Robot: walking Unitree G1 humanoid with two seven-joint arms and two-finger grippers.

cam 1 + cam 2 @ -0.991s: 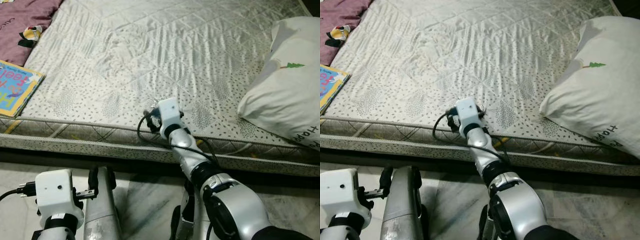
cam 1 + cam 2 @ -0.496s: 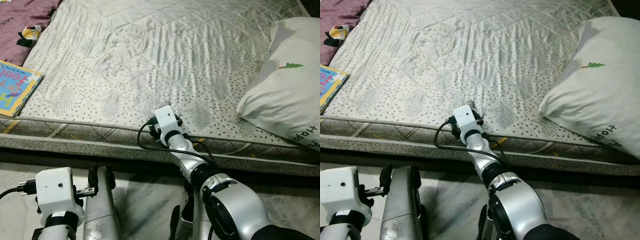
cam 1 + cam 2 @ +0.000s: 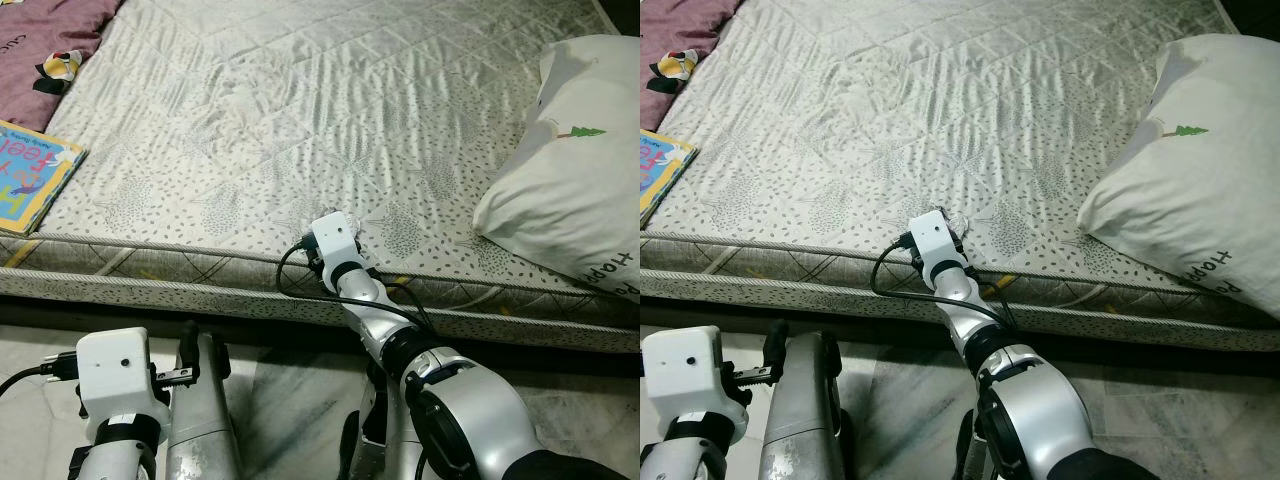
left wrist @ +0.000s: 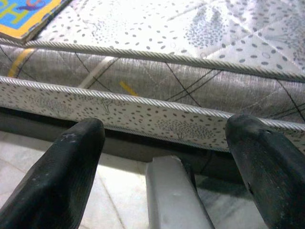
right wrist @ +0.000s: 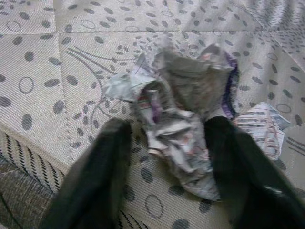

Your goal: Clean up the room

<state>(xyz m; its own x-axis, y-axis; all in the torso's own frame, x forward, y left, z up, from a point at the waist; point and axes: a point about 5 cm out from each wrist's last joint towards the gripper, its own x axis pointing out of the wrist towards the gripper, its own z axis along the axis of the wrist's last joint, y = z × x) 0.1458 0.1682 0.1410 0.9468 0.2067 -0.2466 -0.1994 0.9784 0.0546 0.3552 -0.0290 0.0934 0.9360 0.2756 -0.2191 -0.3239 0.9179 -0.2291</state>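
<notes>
Crumpled paper on the mattress edge

I see a crumpled paper wad (image 5: 183, 119), whitish-grey with printed text and purple-edged bits, lying loosely bunched on the dotted, quilted mattress (image 3: 330, 120) close to its front piped edge. A smaller flat scrap (image 5: 262, 131) with printed lines lies just beside it, touching or nearly so. My right gripper (image 5: 167, 162) has its two black fingers spread either side of the wad's near end, tips resting at the fabric, not yet closed on it.

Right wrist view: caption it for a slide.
Right gripper open, fingers either side of crumpled paper on the dotted mattress.
</notes>
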